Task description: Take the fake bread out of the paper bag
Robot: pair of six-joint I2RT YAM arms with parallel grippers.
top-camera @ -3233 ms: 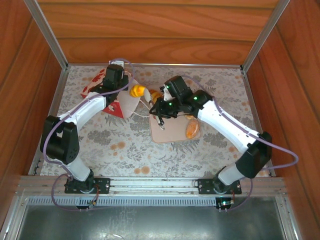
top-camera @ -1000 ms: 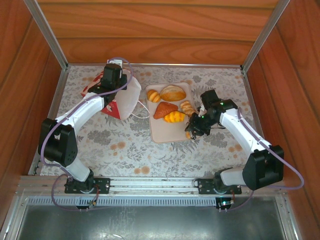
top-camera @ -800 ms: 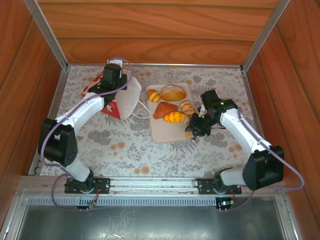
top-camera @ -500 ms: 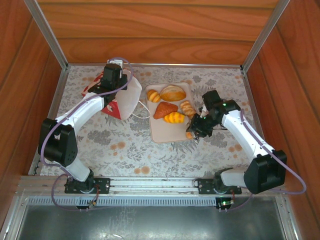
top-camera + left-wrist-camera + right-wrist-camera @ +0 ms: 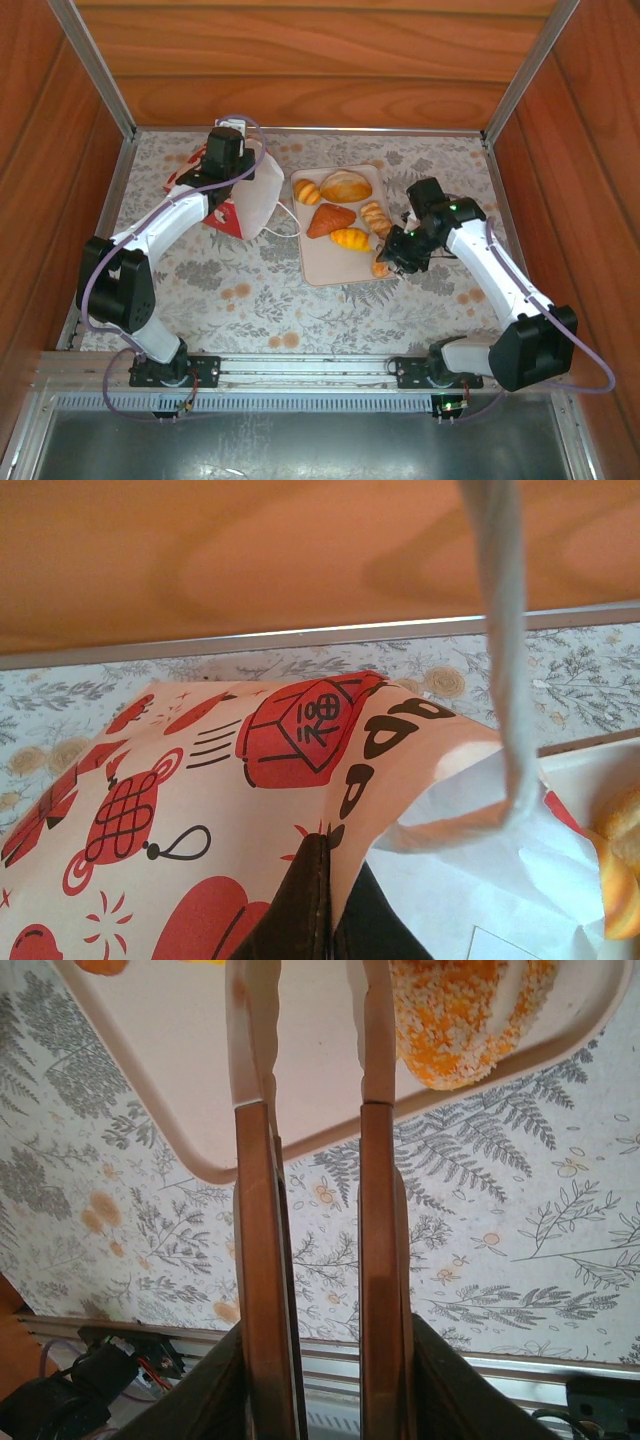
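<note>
Fake bread point(image 5: 346, 186) sits on the beige tray point(image 5: 330, 268), mid-bench point(image 5: 250, 290). Six pcs show from the top: small roll point(image 5: 306, 191) and round bun at the far end, brown croissant point(image 5: 329, 219) and yellow croissant point(image 5: 350, 238) in the middle, twisted roll point(image 5: 376, 215) by the right rim, sugared orange pc point(image 5: 465, 1020) at the near right corner. Paper bag point(image 5: 240, 195) lies just left of the tray, apparently tipped over, white mouth toward the tray and red part away.

L gripper point(image 5: 335, 900): jaws pinched on a fold of the bag wall, w/ the paper edge running between them. White cord handle point(image 5: 500, 630) hangs across that view. Grip and spot same as 3.2 s ago.

R gripper point(image 5: 310, 1020): jaws spread, nothing between them, tips over the tray's near right corner. Sugared pc is just beside one finger; can't tell if it touches.

3.2 s ago the R arm reached across the tray to the bag mouth, a yellow pc there. Now it's off at the tray corner. Vs 0.5 s ago R gripper is a touch further right; bread, tray, bag unmoved.
</note>
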